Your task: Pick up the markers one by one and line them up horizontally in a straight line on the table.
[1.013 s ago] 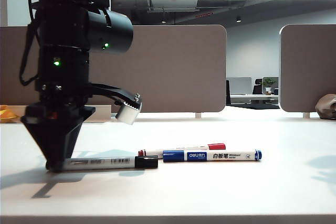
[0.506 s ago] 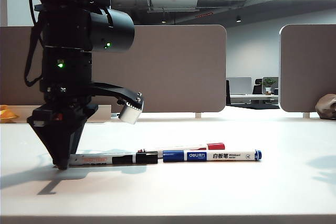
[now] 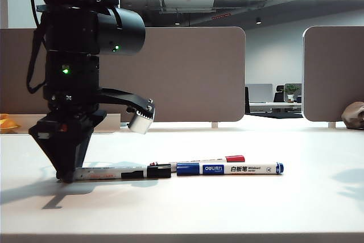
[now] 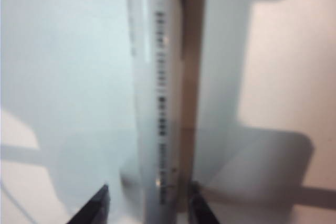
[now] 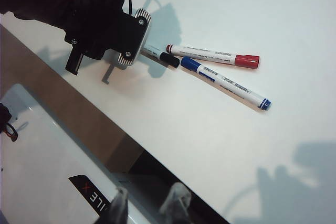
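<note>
The black-capped marker [image 3: 122,172] lies flat on the table [image 3: 256,209], its cap almost touching the blue-capped marker [image 3: 229,168], end to end. The red-capped marker [image 3: 210,160] lies just behind where they meet. My left gripper [image 3: 66,174] points down over the black-capped marker's tail end. In the left wrist view that barrel [image 4: 157,103] runs between the open left gripper [image 4: 147,203], with a gap on one side. My right gripper [image 5: 148,205] hangs mostly shut and empty, far from all three markers [image 5: 212,55], over the table's near edge.
Grey-brown partition panels [image 3: 187,72] stand along the back of the table. A black round camera housing [image 3: 139,122] sticks out from the left arm above the black-capped marker. The robot's white base [image 5: 52,171] lies under the right gripper.
The black-capped marker has shifted slightly back and now lies in line with the blue one. The left jaws have widened off its barrel. The right arm has not moved.
</note>
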Tool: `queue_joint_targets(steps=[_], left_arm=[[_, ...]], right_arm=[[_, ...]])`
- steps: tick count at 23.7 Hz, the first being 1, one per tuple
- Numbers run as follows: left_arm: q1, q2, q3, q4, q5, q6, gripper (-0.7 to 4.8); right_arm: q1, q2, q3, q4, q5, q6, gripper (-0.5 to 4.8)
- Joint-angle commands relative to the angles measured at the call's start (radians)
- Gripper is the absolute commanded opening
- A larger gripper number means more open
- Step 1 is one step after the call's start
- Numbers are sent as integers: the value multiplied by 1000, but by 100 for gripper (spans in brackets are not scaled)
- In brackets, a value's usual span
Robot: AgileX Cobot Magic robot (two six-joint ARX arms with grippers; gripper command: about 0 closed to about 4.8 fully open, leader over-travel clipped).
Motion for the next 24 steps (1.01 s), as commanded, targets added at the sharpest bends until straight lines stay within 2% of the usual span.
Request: queue_joint_targets(steps=[1,12,14,15,17,18,21,24], left_arm=[[2,-35,24,5,-2,-27,220],[1,-177,45,-12,0,-100,209],[1,-228,45,-16,-4,-172,123],[1,-264,45,-18,-5,-221,54],[2,-329,45,-17,-5,-294,48],[2,-355,45,-17,-4,-306,48],[2,-462,45,-17,43,-438,48],[2,-517,45,-21,109,-480,48]], right_arm=[[0,-3,2,3,-10,-5,108],[0,67,3,49,-10,-5,108],[0,130,3,111,-10,-6,107],[0,172,7,138,-10,-6,107],[0,261,18,160,-15,-6,104],[1,298,27,161,-23,-6,103],[31,456,99,157,-15,-54,104],[89,564,198,117,79,-140,104]])
